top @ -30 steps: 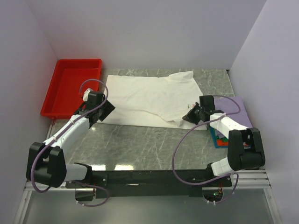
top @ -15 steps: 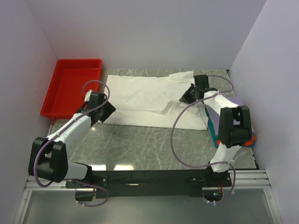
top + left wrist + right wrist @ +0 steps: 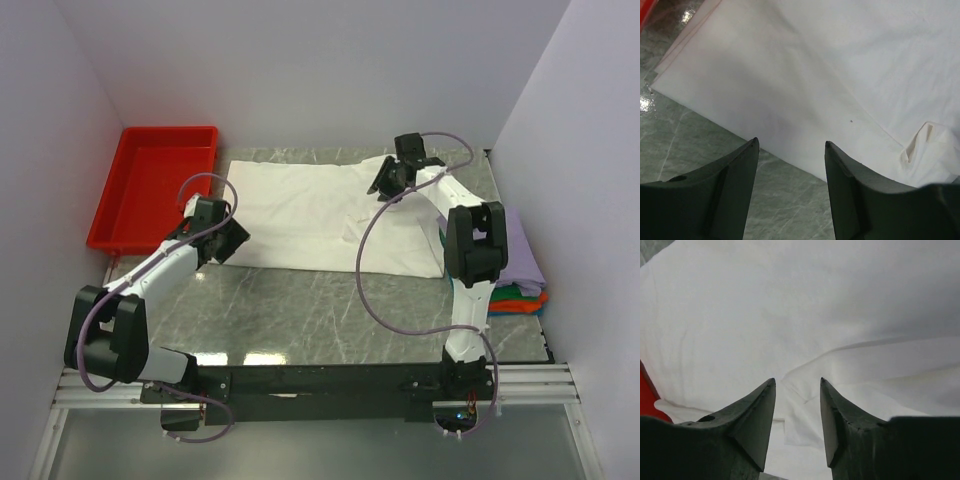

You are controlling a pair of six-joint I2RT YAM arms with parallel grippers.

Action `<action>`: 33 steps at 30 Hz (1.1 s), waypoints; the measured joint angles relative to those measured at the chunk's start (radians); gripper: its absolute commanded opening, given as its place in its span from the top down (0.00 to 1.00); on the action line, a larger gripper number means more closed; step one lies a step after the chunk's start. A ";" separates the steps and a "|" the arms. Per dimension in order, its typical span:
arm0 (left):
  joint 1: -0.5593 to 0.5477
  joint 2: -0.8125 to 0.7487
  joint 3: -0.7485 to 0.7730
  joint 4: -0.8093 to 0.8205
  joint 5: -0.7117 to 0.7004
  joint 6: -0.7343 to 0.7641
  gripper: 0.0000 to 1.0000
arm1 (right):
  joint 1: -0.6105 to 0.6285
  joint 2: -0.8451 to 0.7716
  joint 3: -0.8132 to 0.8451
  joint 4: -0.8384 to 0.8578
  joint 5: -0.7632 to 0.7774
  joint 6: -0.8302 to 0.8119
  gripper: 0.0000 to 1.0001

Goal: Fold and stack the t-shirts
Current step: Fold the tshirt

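So the white shirt point(image 3: 300, 215) lies flat along the far edge of the tabletop point(image 3: 300, 310), with the folded stack point(image 3: 520, 285) parked at the right edge out of the way. The left pincer point(image 3: 232, 238) hangs over its hem toward the left edge and the right pincer point(image 3: 383, 186) is near the far right corner. Both are spread apart and empty, probably lining up a fold.

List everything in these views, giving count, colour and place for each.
white t-shirt: one, white, spread across the back middle of the table, partly folded over.
folded shirts: one stack, lavender on top with teal, green and orange edges below, table's right side.
tray: one, red, back left.
table: one, grey marbled.
cables: two, purple, one along each arm.
left gripper: one, black, open, over the shirt's near left edge.
right gripper: one, black, open, over the shirt's back right.
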 measured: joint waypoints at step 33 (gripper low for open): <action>0.000 0.097 0.030 0.018 0.019 -0.008 0.42 | -0.095 -0.005 -0.115 0.035 0.097 -0.114 0.55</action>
